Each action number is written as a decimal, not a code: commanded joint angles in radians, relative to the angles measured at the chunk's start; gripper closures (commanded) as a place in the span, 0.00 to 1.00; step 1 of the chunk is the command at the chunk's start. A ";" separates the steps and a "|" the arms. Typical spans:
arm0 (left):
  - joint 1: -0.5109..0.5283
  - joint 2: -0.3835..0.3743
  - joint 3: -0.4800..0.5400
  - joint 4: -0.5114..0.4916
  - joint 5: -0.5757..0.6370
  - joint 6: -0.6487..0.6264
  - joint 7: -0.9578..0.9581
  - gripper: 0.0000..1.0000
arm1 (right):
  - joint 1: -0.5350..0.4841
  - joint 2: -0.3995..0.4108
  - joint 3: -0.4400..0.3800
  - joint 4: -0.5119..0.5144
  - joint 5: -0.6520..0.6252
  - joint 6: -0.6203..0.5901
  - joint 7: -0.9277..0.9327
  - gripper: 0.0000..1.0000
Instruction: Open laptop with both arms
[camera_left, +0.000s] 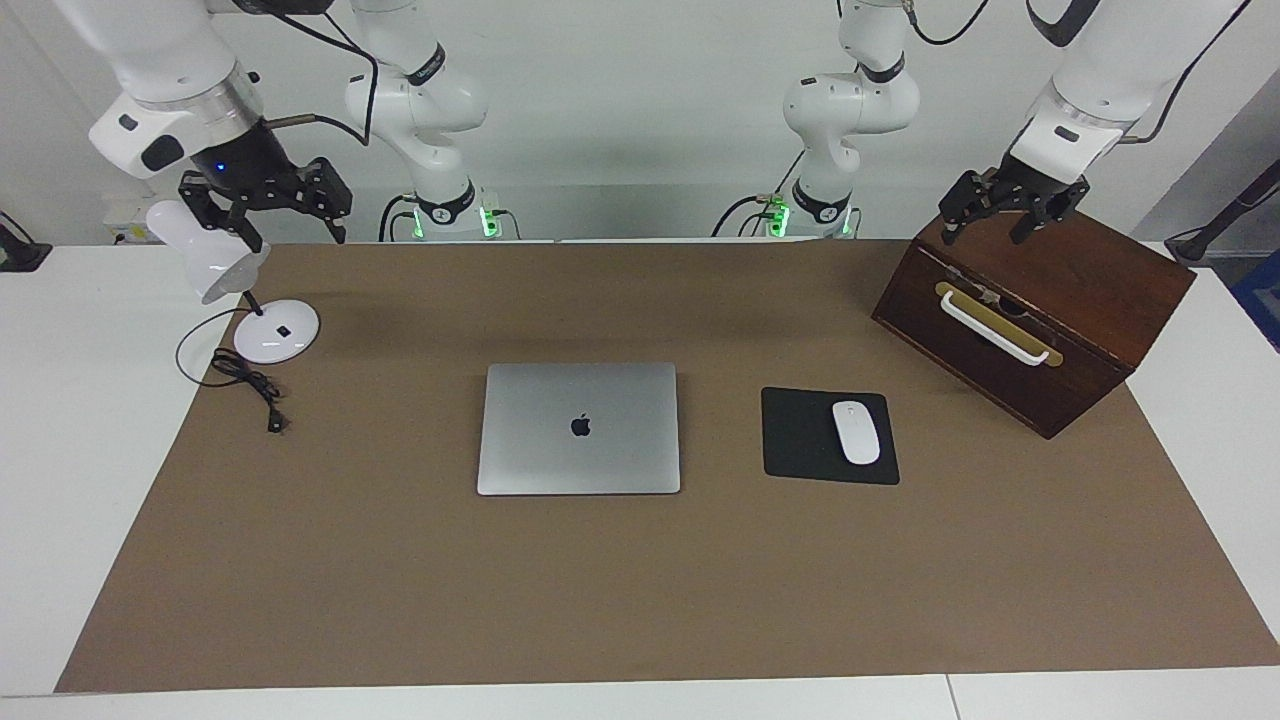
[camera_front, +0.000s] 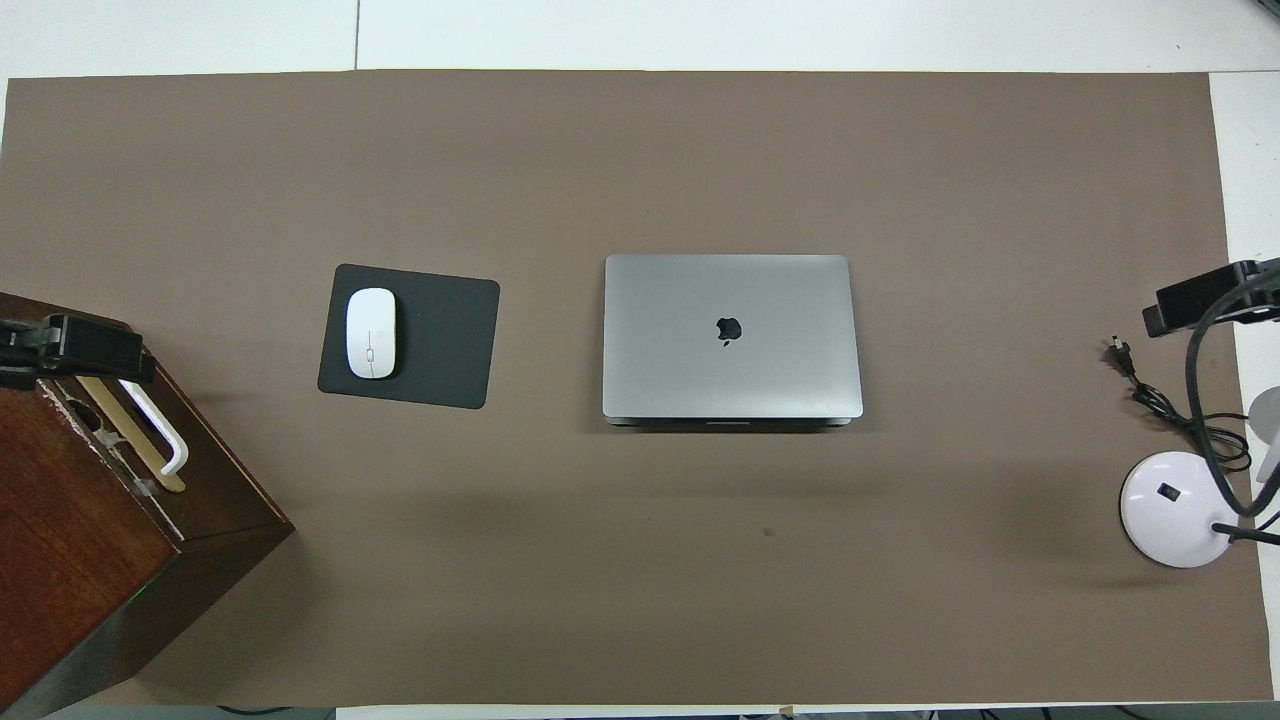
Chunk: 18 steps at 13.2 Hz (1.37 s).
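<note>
Mid-counter laptop shut, left gripper over box, right gripper by lamp, jaws spread on both

You can read no words or numbers anywhere here. The only sign you have is the dark apple logo, centred on the closed lid of the laptop; from overhead you see that logo alone too.

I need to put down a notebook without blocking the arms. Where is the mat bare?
Bare brown mat lies farther from the robots than the closed silver-grey laptop and black mouse pad. Crowded: the ends, by the dark wooden box and white desk lamp.
</note>
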 joint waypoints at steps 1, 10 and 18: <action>-0.006 -0.005 0.001 0.009 0.024 -0.008 -0.003 0.00 | 0.005 0.005 0.000 0.015 0.011 0.004 0.013 0.00; -0.003 -0.011 -0.005 0.006 0.024 0.006 -0.014 0.47 | 0.002 0.007 0.008 0.010 0.024 0.042 -0.030 0.00; 0.002 -0.013 -0.022 0.007 0.024 0.063 -0.039 1.00 | 0.004 0.004 0.147 -0.029 -0.046 0.073 -0.054 0.00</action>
